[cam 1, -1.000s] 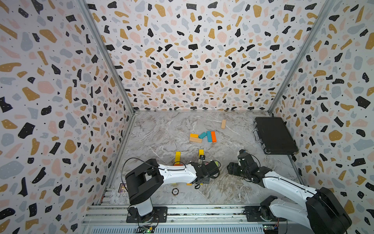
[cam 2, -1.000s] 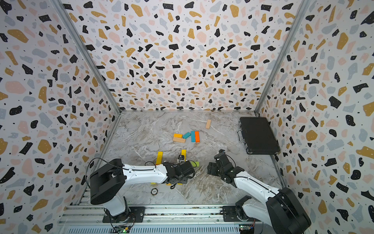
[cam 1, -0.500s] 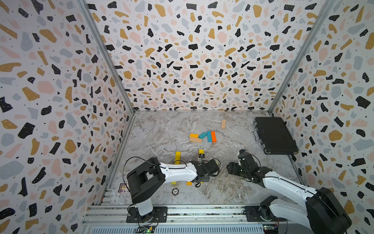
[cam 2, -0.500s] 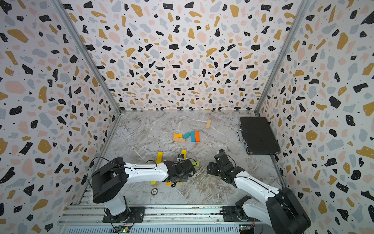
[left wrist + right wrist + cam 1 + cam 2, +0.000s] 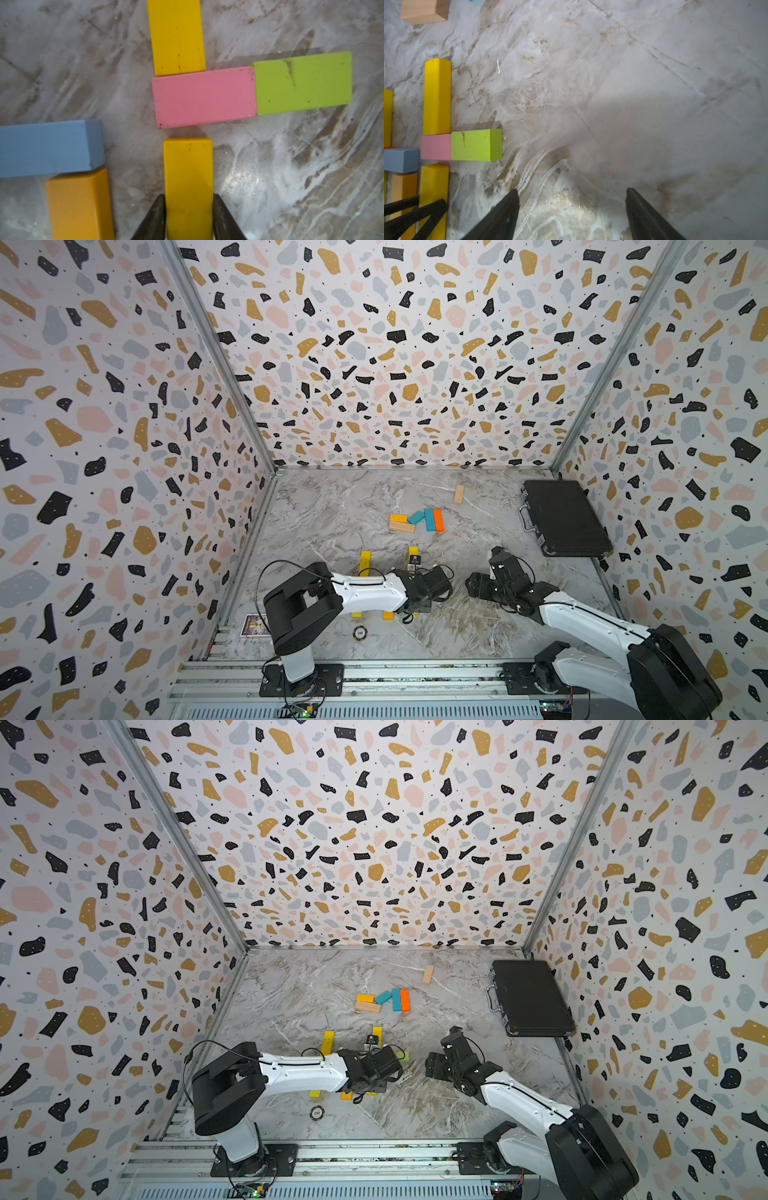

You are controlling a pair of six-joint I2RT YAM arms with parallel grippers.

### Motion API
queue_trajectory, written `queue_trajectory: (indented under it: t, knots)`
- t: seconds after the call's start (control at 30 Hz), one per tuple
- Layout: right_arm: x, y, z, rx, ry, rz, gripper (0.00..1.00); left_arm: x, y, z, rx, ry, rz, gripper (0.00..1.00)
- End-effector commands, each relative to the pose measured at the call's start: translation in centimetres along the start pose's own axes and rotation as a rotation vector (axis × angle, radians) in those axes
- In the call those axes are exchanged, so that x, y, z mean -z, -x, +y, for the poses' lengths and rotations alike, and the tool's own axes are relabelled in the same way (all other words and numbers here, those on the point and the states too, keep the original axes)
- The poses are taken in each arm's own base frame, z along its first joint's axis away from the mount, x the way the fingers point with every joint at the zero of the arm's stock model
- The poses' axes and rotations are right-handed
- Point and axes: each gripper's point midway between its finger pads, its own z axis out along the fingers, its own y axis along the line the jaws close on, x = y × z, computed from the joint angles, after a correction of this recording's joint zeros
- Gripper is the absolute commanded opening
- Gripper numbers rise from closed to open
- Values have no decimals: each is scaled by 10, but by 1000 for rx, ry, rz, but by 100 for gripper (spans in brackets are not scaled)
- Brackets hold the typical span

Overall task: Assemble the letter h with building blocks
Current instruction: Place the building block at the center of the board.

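Wrist views alone show the pink block [image 5: 204, 97]; jaws of the left gripper [image 5: 188, 195] hug a yellow block [image 5: 188, 166], grip unclear; the right gripper [image 5: 572, 190] gapes empty.

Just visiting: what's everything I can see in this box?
Yellow blocks: four, yellow, in the unfinished letter, front centre.
Pink block: one, pink, crossways between two yellow ends.
Green block: one, lime, butting the pink.
Orange block: one, orange, alongside a yellow.
Blue block: one, blue, beside the orange.
Loose blocks: six, wood, teal, orange, farther back.
Black case: one, black, closed, right side.
Disc marked 100: one, dark, near the front.
Card: one, printed, front left.
Left end effector: one, black, flanking a yellow block.
Right end effector: one, black, open, empty.
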Motion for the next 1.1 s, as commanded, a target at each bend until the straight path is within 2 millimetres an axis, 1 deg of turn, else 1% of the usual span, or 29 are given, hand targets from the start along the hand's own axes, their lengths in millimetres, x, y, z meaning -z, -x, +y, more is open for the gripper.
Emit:
queue_trajectory:
  t: [0.0, 0.17, 0.3, 0.37, 0.47, 0.57, 0.67, 0.7, 0.73, 0.77, 0.83, 0.87, 0.9, 0.93, 1.03, 1.07]
  knots:
    - [2, 1, 0, -7, 10, -12, 82, -3, 4, 1, 3, 6, -7, 48]
    - [3, 2, 1, -7, 14, -18, 82, 1, 8, -2, -5, -7, -19, 58]
    - [3, 3, 0, -9, 16, -26, 82, 16, 22, -11, -16, -49, -66, 63]
    - [4, 3, 0, -9, 17, -33, 83, 28, 30, -15, -18, -72, -90, 65]
    - [6, 6, 0, -11, 22, -51, 83, 54, 44, -17, -17, -104, -135, 69]
    - [9, 7, -1, -10, 27, -71, 83, 92, 59, -12, -6, -154, -208, 73]
    - [9, 8, 4, -4, 60, -82, 84, 142, 78, -2, -13, -219, -324, 79]
    - [7, 5, 5, -2, 68, -69, 84, 159, 84, 3, -15, -240, -367, 82]
    - [7, 10, 13, 6, 100, -80, 84, 176, 88, 8, -22, -265, -405, 86]
    - [6, 8, 17, 17, 124, -69, 83, 190, 91, 11, -39, -294, -435, 89]
    - [6, 5, 30, 38, 182, -33, 80, 214, 93, 27, -52, -312, -483, 95]
    - [6, 3, 34, 49, 205, -18, 78, 222, 93, 33, -66, -327, -498, 98]
    - [7, 0, 39, 47, 230, 2, 76, 229, 92, 39, -87, -341, -516, 99]
    - [8, -4, 42, 43, 248, 25, 75, 234, 90, 50, -90, -324, -525, 99]
    - [14, -21, 53, 47, 299, 89, 74, 242, 85, 72, -119, -304, -548, 99]
    - [18, -31, 55, 66, 295, 121, 74, 242, 83, 79, -120, -293, -549, 99]
